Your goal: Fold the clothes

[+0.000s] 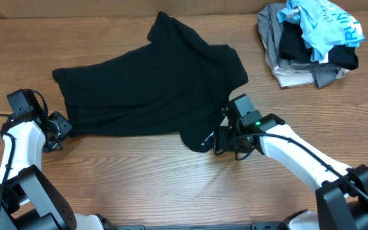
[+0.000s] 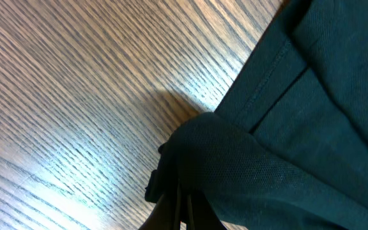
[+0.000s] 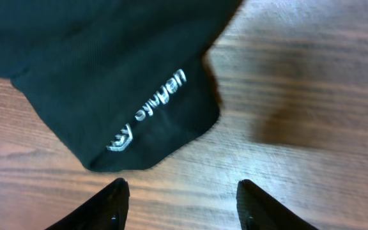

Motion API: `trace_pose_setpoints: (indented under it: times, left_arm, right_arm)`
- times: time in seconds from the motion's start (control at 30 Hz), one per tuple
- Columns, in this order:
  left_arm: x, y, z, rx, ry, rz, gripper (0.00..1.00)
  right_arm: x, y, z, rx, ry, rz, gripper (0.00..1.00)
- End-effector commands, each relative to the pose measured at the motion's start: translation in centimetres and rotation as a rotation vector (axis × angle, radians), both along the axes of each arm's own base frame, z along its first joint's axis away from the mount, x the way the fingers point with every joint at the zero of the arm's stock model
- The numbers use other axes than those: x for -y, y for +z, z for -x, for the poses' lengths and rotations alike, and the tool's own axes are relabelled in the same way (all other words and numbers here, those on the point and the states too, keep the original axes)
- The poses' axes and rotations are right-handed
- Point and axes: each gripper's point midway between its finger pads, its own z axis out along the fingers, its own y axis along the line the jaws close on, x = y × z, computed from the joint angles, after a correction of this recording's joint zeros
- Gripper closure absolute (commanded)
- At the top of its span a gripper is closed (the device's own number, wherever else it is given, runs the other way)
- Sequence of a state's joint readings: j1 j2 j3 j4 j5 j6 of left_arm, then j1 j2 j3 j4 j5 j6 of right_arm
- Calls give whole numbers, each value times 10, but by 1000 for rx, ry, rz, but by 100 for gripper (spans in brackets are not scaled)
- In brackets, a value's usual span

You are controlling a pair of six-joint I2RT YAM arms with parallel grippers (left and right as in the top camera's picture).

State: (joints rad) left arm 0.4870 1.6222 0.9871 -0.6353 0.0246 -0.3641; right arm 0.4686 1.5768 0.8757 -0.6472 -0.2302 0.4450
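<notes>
The black T-shirt lies spread and rumpled across the middle of the wooden table. My left gripper is at its left lower corner, shut on a bunched fold of black fabric. My right gripper is open and empty just off the shirt's lower right corner. In the right wrist view that corner bears a small white logo, and both fingertips hover over bare wood in front of it.
A heap of grey, black and light blue garments sits at the back right of the table. Bare wood lies in front of the shirt and between the arms.
</notes>
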Motion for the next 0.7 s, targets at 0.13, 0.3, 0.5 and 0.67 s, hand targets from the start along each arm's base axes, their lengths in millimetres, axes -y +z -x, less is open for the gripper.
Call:
trace_pose_setpoints:
  times: [0.13, 0.3, 0.5, 0.67]
  left_arm:
    - [-3, 4, -4, 12, 5, -4, 96]
    - [-3, 4, -4, 12, 4, -4, 96]
    - [-1, 3, -2, 5, 3, 1, 96]
    - [11, 5, 2, -11, -12, 64, 96]
  right_arm:
    - [-6, -30, -7, -2, 1, 53, 43]
    - [-5, -49, -7, -30, 0, 73, 50]
    - [-4, -49, -12, -13, -12, 80, 74]
    - [8, -34, -21, -27, -92, 81, 96]
